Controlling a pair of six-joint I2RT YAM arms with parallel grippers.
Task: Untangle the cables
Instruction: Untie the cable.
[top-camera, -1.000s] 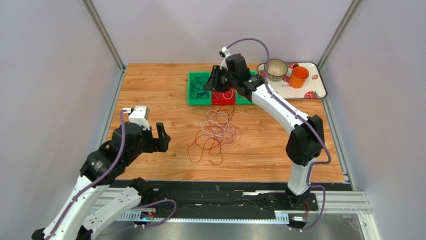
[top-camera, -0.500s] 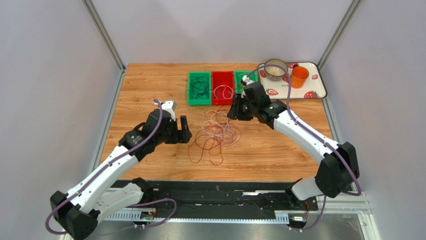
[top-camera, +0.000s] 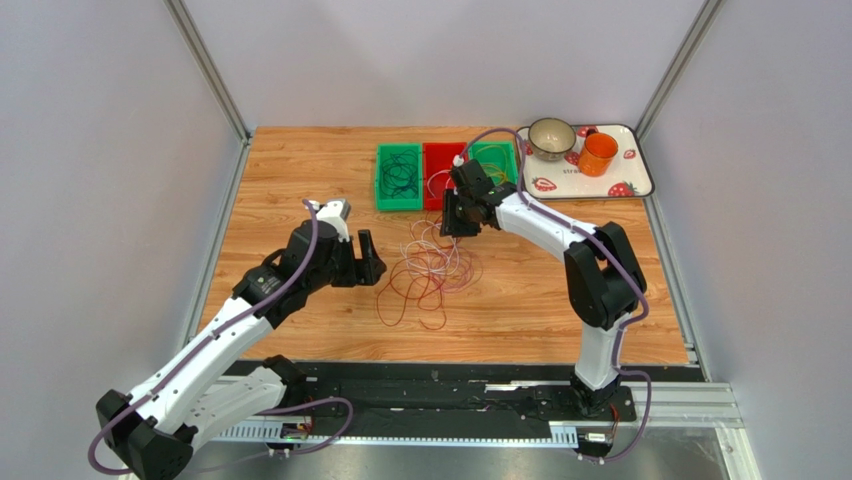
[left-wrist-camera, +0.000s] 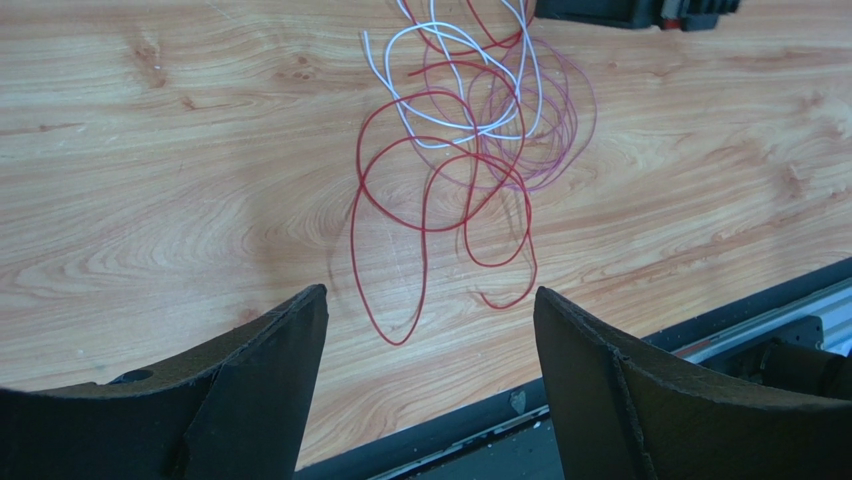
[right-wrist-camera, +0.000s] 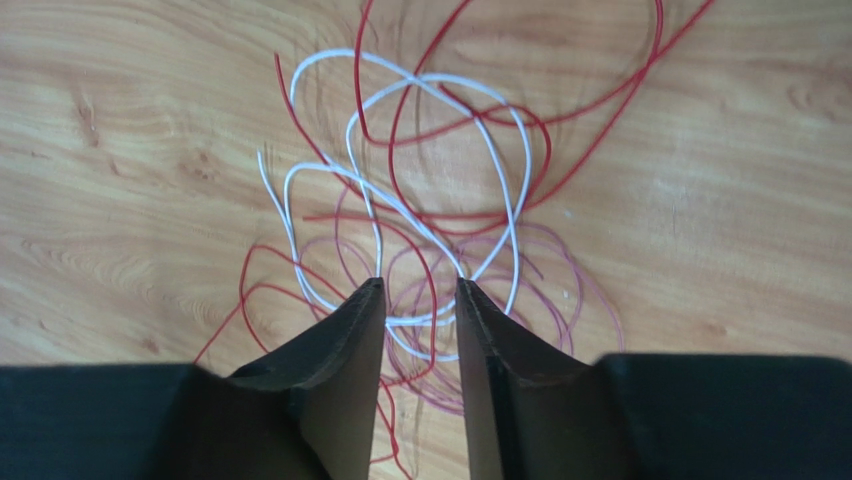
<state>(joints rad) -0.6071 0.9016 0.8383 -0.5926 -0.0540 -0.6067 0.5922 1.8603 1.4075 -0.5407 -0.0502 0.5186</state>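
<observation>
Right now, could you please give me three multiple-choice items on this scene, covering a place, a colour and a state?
1. The loose cable tangle lies: A in a bin; B on the bare table; C in a bowl.
2. The cup on the tray is: A blue; B orange; C white.
3. The left claw is: A open and empty; B shut on a red cable; C shut on a white cable.
Answers: B, the loops rest on wood; B, it is plainly orange from above; A, it gapes wide, gripping nothing.
</observation>
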